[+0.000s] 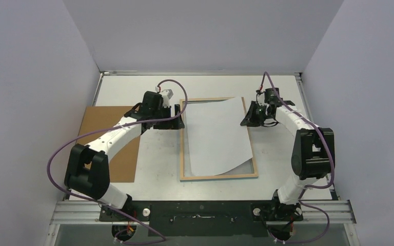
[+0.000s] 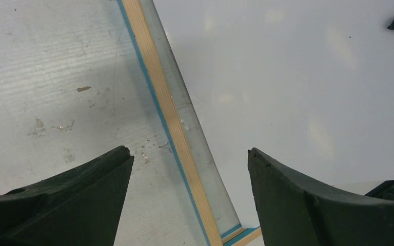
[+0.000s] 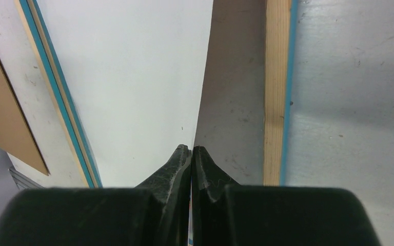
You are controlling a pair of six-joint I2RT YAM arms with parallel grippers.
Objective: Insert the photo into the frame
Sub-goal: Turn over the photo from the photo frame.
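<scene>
— Which step is this?
— Seating the photo (image 1: 218,136). It lies white side up, skewed across the frame (image 1: 218,176), mid-picture on the bench (image 1: 159,164), not square with the rails
— The hands?
— Right hand (image 1: 248,119) is pinched on the photo's right edge; left hand (image 1: 178,120) hangs with fingers apart over the frame's upper left rail
— Next?
— I'd judge that side must swing round until every edge drops inside the rails
</scene>
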